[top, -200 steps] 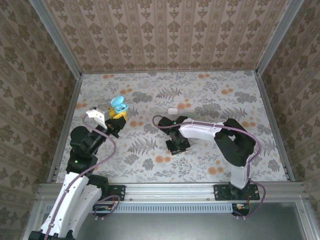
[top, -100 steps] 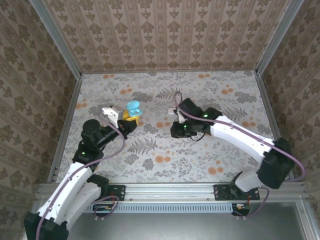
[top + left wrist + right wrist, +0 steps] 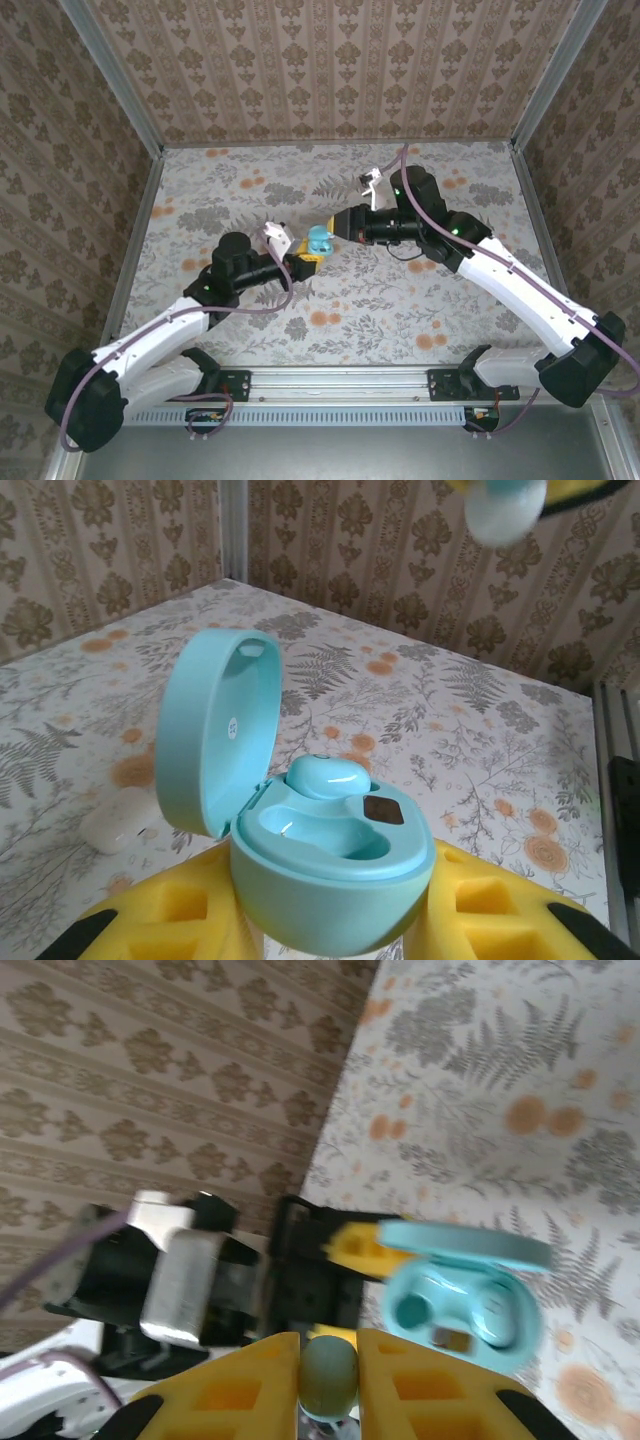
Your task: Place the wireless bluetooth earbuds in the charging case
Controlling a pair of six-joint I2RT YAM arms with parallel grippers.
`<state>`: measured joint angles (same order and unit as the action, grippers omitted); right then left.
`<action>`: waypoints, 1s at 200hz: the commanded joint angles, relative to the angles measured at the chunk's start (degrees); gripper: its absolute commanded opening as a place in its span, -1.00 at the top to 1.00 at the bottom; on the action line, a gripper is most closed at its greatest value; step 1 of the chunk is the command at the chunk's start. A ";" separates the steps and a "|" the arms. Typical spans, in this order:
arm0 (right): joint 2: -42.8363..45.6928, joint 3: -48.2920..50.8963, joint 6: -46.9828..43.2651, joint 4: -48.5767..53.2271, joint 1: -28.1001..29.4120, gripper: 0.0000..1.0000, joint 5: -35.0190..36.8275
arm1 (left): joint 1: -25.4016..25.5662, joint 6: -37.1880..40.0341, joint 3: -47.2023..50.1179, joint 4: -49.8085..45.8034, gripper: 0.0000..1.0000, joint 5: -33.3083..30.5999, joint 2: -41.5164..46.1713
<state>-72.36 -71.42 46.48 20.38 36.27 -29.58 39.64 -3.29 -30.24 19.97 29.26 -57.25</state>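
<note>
Gripping a glossy rounded teal case [image 3: 330, 880] in my left hand [image 3: 303, 259], lid open, one smooth teal earbud [image 3: 327, 777] seated inside, my right hand [image 3: 343, 225] pinching a pale pebble-like earbud [image 3: 329, 1372] between yellow foam pads [image 3: 245, 1385].

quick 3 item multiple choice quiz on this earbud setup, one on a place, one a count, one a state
1. The charging case is: A) lying on the table B) clamped in the left end effector C) on the frame rail
2. Seated in the case: A) one earbud B) none C) two
3. The case lid is: A) shut B) detached C) open

Answers: 1 B, it is gripped off the table. 2 A, beside it lies an empty socket; the right end effector pinches the second earbud. 3 C, it stands swung up.
</note>
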 commanded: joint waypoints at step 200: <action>-3.14 3.92 3.39 -4.25 1.70 0.55 1.24 | 2.28 -0.84 -4.39 11.41 0.43 -2.27 -3.31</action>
<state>-75.07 -68.23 49.89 15.35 37.43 -30.11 41.60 -3.38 -32.82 27.75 27.62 -61.45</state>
